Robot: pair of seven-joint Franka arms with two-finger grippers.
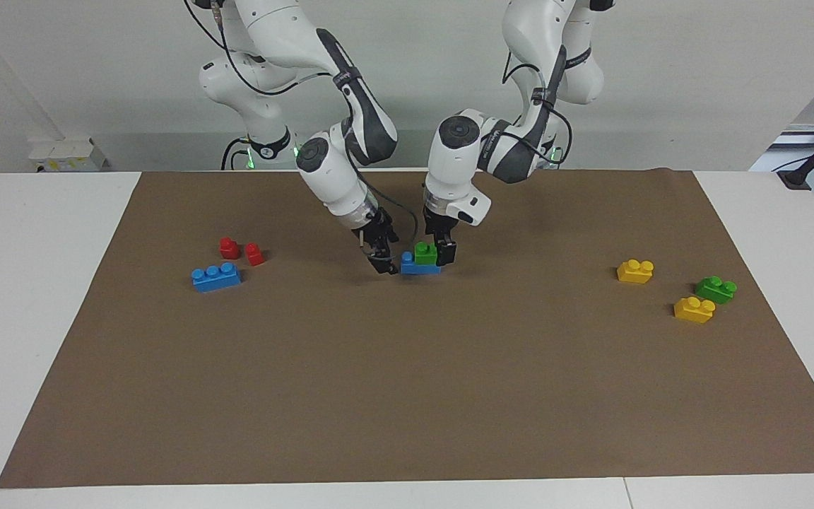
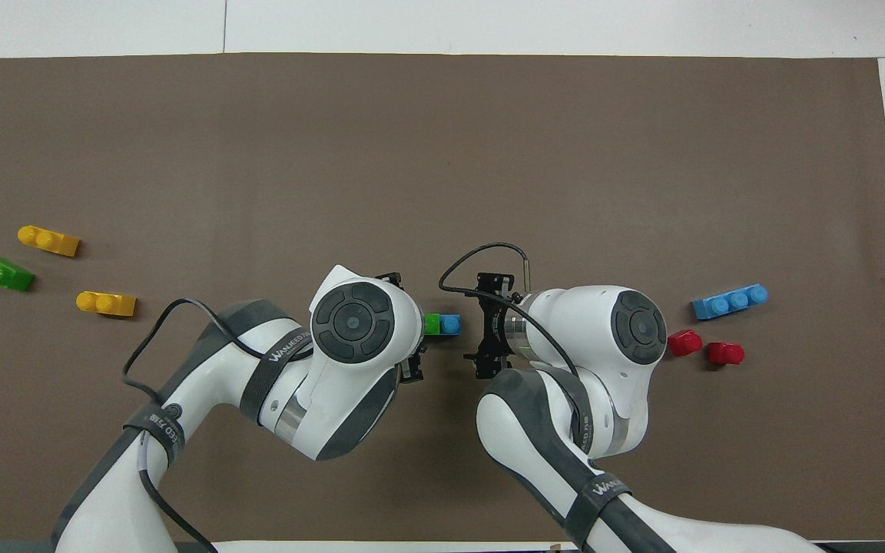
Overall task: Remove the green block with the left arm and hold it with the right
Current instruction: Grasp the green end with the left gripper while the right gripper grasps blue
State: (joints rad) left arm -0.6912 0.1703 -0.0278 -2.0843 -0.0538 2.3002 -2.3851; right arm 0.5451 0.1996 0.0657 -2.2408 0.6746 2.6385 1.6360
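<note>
The green block (image 1: 425, 252) sits on two studs of a blue brick (image 1: 420, 266) in the middle of the mat; both also show in the overhead view, the green block (image 2: 432, 324) beside the blue brick's bare stud (image 2: 450, 325). My left gripper (image 1: 442, 249) is down at the green block, at its end toward the left arm, and its hand (image 2: 358, 322) hides part of the block from above. My right gripper (image 1: 384, 260) is low at the blue brick's other end, beside it, with its fingers apart and nothing between them.
A second green block (image 1: 716, 288) and two yellow bricks (image 1: 635, 271) (image 1: 694, 309) lie at the left arm's end of the mat. A blue three-stud brick (image 1: 216, 276) and two small red pieces (image 1: 229, 247) (image 1: 254, 254) lie at the right arm's end.
</note>
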